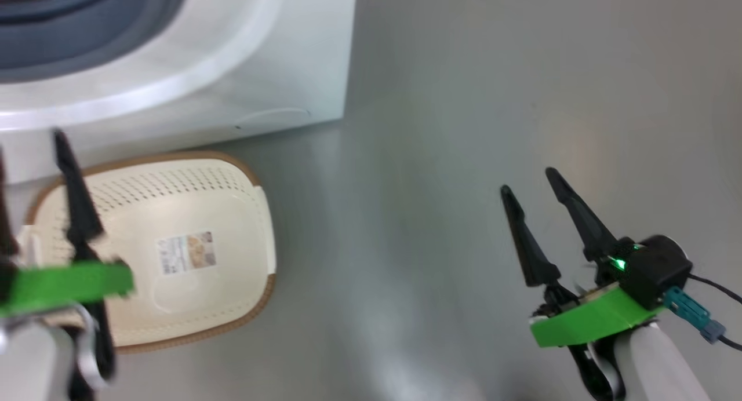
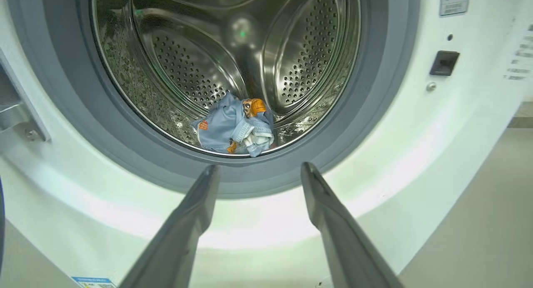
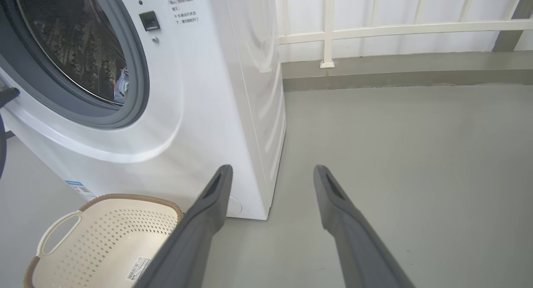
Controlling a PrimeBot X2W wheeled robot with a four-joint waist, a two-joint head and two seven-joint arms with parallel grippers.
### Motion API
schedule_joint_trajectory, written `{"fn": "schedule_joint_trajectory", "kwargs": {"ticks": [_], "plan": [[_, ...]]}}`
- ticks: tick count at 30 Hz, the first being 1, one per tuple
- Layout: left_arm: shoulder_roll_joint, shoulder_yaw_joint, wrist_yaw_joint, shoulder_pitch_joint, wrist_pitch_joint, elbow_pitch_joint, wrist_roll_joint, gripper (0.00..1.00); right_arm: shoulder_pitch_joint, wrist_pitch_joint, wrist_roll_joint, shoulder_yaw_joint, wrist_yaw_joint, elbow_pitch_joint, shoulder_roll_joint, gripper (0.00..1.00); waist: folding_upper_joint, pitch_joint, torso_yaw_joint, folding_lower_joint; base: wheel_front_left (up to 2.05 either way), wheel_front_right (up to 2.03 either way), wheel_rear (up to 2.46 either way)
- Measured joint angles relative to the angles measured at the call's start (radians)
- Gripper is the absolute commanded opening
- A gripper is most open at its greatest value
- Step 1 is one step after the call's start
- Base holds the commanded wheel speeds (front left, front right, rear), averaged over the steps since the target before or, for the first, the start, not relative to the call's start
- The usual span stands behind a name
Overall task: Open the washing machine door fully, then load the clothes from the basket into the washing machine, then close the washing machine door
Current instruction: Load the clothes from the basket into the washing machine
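1. The left fingers (image 2: 193,215) stand wide apart with nothing between them and point at the lower lip of the washing machine (image 3: 200,113) opening. In the head view they are smeared by blur above the left end of the basket (image 1: 232,215), and the picture's edge cuts one off.
2. The right fingers (image 3: 208,213) are spread just as wide and grip nothing. They hang over bare floor (image 3: 395,155), well apart from the basket on their left. In the right wrist view one of them covers part of the basket's brown rim and part of the round service flap (image 3: 235,205).
3. The basket sits on the floor just in front of the machine's lower front. Its bare bottom and label sticker (image 1: 185,253) face the head camera. The left arm hides its near left end.
4. The machine's mouth is uncovered and ringed by the grey gasket (image 2: 374,92).
   - The washing machine door is off the opening.
   - A dark curved sliver (image 3: 2,146) at the edge of the right wrist view is too little to call the door's rim.
   - A metal hinge bracket (image 2: 16,117) is half cut off.
   - The print beside the latch socket (image 2: 444,63) is too small to read.
5. The clothes (image 2: 233,127) lie as one light-blue bundle with orange print and white lining. They sit at the front bottom of the steel drum (image 2: 187,71), against the gasket's inner lip. I cannot tell whether the bundle is one garment or two.
6. The floor is smooth grey with a dull sheen. Beyond the machine run a low grey kerb (image 3: 395,71) and a white railing (image 3: 329,30), whose top is cut off.
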Motion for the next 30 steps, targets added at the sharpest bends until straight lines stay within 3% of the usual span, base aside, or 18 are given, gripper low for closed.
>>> {"fn": "schedule_joint_trajectory", "kwargs": {"ticks": [13,30], "plan": [[-0.097,-0.075,0.015,0.248,0.0,-0.077,0.041,1.0,0.131,0.038,-0.046,-0.058,0.0,-0.03,-0.015,1.0,0.0,-0.161,0.102,0.0,0.0,0.0,0.0],[-0.092,-0.153,-0.009,0.42,0.019,-0.074,0.04,1.0,0.298,0.108,-0.086,-0.1,0.0,-0.108,0.017,1.0,0.0,-0.381,0.171,0.0,0.0,0.0,0.0]]}}
